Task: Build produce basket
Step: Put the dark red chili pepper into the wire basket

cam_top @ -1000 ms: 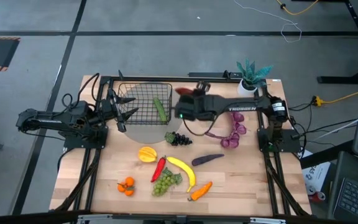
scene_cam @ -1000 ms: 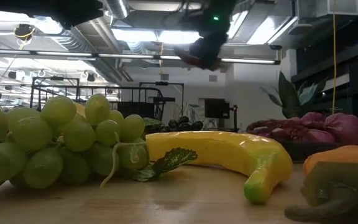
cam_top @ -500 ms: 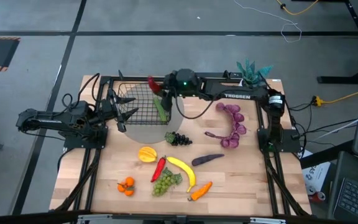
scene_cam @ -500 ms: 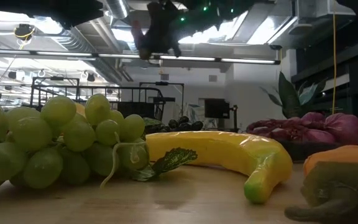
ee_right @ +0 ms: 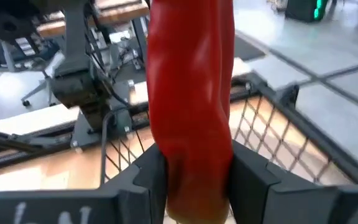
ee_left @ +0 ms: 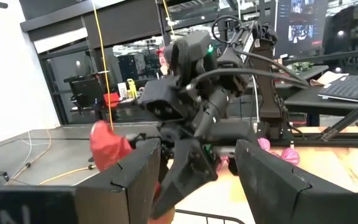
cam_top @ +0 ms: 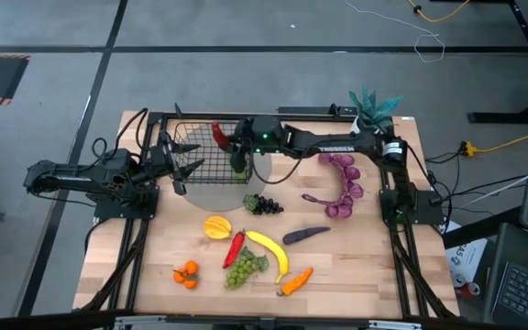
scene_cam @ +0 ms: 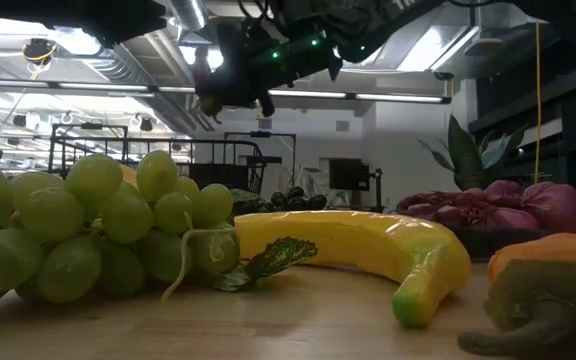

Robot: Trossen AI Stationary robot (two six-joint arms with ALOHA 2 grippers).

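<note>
A light wooden counter seen from above, edged by a black metal frame. Near its far edge stands a black wire basket on a grey round mat, with a teal potted plant at the far right corner. Spread over the wood: dark grapes, a purple string, an orange half, a red chili, a yellow banana, an eggplant, green grapes, small oranges and a carrot.
</note>
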